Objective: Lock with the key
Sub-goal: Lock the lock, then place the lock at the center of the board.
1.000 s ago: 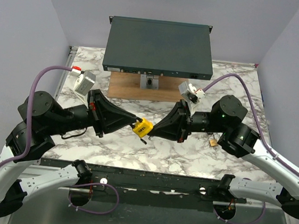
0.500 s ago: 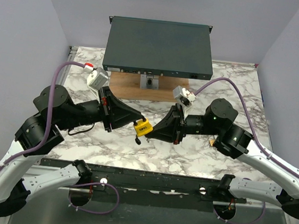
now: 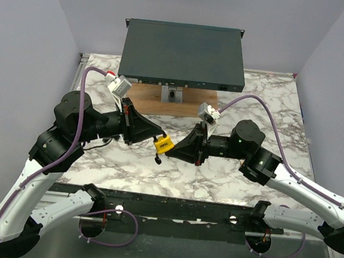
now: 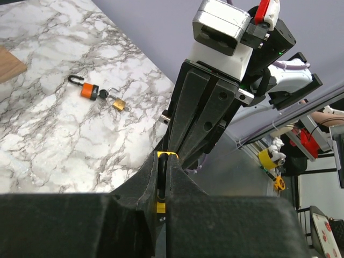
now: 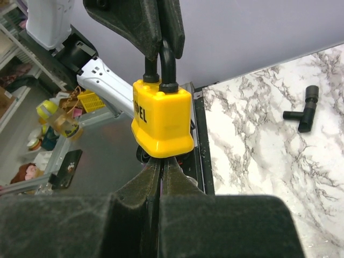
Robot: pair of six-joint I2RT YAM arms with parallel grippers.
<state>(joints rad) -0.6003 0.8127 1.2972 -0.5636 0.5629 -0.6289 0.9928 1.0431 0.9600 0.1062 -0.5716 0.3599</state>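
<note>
A yellow padlock [image 3: 165, 143] hangs in the air above the marble table [image 3: 274, 96], between my two grippers. My left gripper [image 3: 158, 138] is shut on its black shackle [image 4: 161, 177]. In the right wrist view the padlock [image 5: 161, 126] stands just above my right gripper [image 5: 162, 162], which is shut at the lock's underside. The key sits there between the fingers, and its head is hidden. A dark key [image 3: 157, 160] of its bunch dangles below the lock. My right gripper [image 3: 169, 153] meets the padlock from the right.
A black rack unit [image 3: 183, 53] stands at the back, with a wooden board [image 3: 144, 98] in front of it. A small orange piece with a black hook [image 4: 86, 90] and a brass padlock [image 4: 119, 104] lie on the marble. A black T-shaped part [image 5: 303, 110] lies nearby.
Both arms have swung inward and their wrist cameras have moved toward the middle. The padlock has stayed almost in place between the two shut grippers.
</note>
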